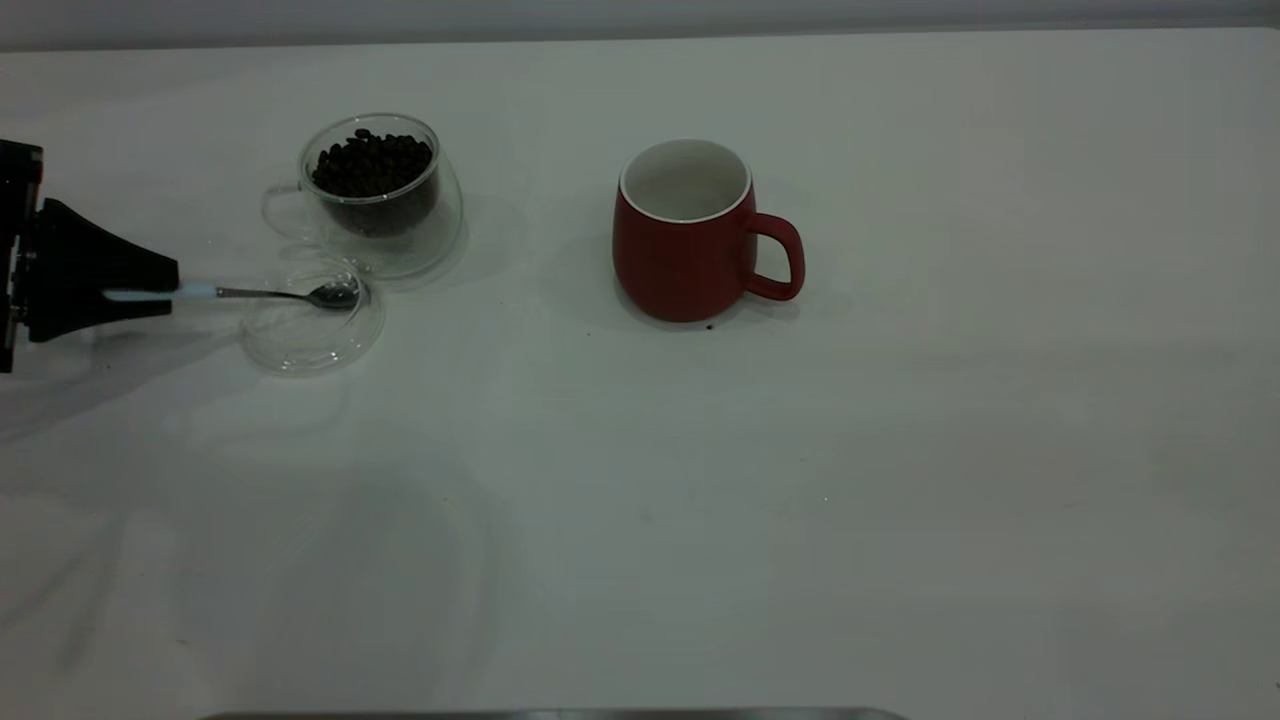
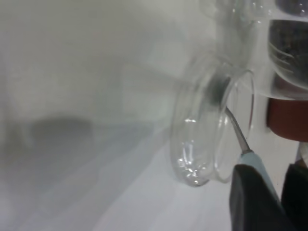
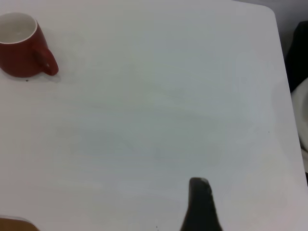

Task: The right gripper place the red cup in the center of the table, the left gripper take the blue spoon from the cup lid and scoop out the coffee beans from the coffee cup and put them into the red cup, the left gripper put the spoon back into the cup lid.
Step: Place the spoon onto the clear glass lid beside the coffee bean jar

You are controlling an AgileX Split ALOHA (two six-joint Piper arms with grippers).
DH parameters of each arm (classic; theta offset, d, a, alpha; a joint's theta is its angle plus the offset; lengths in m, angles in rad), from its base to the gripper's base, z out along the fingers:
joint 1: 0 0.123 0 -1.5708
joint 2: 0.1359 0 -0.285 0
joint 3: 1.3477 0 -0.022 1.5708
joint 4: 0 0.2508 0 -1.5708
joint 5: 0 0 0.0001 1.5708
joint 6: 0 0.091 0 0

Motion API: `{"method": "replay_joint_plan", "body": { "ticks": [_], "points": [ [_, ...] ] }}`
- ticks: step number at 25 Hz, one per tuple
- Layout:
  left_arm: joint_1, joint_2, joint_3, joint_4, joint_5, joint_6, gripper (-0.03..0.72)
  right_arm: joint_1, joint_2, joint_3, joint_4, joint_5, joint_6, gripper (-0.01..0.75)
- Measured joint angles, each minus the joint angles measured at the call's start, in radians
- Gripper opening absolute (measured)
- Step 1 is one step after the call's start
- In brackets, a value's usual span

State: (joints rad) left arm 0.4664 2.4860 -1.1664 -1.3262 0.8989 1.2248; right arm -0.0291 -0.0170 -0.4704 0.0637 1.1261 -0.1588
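The red cup [image 1: 690, 250] stands upright mid-table, handle to the right; the inside that shows is white. It also shows in the right wrist view [image 3: 21, 50]. The coffee cup [image 1: 385, 195], holding coffee beans [image 1: 372, 165], stands at the back left. The cup lid [image 1: 300, 362] lies just in front of it. My left gripper [image 1: 165, 290] is at the far left, opening around the pale handle of the blue spoon [image 1: 290, 294]. The spoon's bowl is over the lid. The left wrist view shows the gripper [image 2: 269, 169], spoon [image 2: 237, 129] and lid [image 2: 197, 144].
The white table [image 1: 800, 500] spreads wide in front and to the right. One stray bean [image 1: 709, 326] lies by the red cup's base. My right gripper [image 3: 199, 202] is out of the exterior view, over bare table far from the cup.
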Motion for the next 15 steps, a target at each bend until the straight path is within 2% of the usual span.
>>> {"method": "replay_joint_plan", "body": {
  "ticks": [5, 8, 11, 15],
  "points": [
    [0.000, 0.000, 0.000, 0.006, -0.036, 0.000, 0.465, 0.000, 0.000, 0.000, 0.000, 0.000, 0.000, 0.587],
    [0.000, 0.000, -0.029, 0.044, -0.050, -0.007, 0.557, 0.000, 0.000, 0.000, 0.000, 0.000, 0.000, 0.587],
    [0.000, 0.000, -0.099, 0.169, -0.057, -0.102, 0.593, 0.000, 0.000, 0.000, 0.000, 0.000, 0.000, 0.587],
    [0.000, 0.000, -0.254, 0.442, -0.013, -0.377, 0.595, 0.000, 0.000, 0.000, 0.000, 0.000, 0.000, 0.587]
  ]
}}
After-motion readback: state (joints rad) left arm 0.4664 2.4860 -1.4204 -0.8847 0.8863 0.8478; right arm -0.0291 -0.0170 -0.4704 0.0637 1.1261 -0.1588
